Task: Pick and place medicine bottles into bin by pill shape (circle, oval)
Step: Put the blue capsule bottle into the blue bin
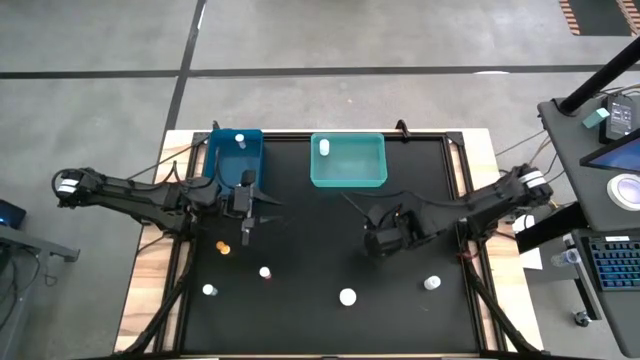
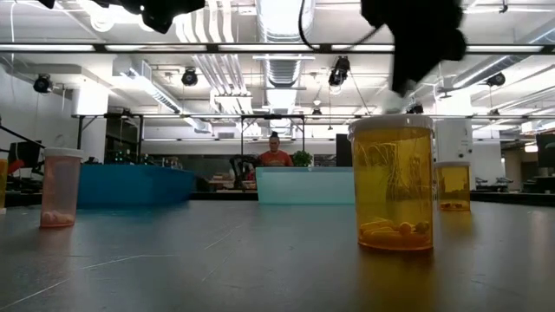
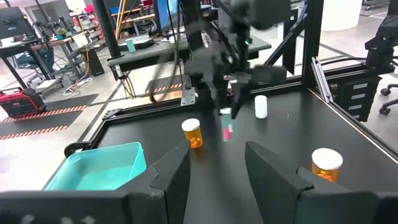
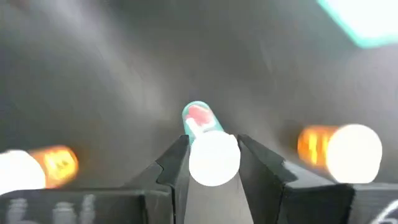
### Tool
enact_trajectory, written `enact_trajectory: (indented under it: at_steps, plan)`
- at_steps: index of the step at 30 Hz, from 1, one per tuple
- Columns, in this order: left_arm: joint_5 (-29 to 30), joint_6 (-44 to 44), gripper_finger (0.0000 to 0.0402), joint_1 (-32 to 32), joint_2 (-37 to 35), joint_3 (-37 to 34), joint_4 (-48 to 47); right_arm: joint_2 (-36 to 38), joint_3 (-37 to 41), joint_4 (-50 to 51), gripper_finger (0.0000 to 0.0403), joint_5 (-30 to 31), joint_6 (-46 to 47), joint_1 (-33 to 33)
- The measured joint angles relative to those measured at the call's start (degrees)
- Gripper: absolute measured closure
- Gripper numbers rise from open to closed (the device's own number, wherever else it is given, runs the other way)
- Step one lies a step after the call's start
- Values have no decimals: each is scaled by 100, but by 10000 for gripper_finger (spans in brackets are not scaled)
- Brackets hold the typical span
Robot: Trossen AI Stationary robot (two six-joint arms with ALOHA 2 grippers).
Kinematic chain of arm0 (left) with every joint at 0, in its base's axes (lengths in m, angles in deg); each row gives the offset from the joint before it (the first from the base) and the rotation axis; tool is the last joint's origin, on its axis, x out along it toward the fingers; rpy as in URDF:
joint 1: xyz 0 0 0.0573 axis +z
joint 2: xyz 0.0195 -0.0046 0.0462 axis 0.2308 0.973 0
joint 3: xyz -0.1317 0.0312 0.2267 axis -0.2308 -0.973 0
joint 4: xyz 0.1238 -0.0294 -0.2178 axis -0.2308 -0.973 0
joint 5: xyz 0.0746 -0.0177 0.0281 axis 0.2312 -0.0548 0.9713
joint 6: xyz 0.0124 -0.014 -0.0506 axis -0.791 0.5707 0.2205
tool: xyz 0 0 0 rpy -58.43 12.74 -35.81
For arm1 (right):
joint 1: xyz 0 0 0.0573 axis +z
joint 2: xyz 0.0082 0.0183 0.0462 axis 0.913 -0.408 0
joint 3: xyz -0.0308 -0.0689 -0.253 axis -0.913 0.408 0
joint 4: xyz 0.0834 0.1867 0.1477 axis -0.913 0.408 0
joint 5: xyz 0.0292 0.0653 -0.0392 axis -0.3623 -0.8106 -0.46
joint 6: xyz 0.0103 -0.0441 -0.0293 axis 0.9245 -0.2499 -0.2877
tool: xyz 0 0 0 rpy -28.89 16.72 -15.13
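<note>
Six small white-capped bottles are scattered on the black mat, like the amber one point(image 1: 222, 246) near the left and a white one point(image 1: 347, 296) up front, plus one point(image 1: 241, 141) in the blue bin and one point(image 1: 323, 148) in the teal bin.

Overhead, table-level and two wrist cameras share the table point(image 1: 320, 230)

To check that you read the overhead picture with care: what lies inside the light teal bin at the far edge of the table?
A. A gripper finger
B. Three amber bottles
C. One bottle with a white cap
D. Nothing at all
C: in the high view a single white-capped bottle lies in the far-left part of the light teal bin, with nothing else inside it.
</note>
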Motion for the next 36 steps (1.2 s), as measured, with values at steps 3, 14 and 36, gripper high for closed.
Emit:
enact_trajectory:
  at_steps: [3, 14, 36]
  plan:
    - [225, 142, 265, 0, 46, 1, 9, 157, 0, -701, 293, 273, -754, -191]
    - [449, 299, 265, 2, 605, 1, 4, -227, 0, -3163, 292, 220, -3455, -855]
    - [560, 588, 250, 218, 1952, 136, 425, -787, 0, -4595, 292, -530, -4523, -1390]
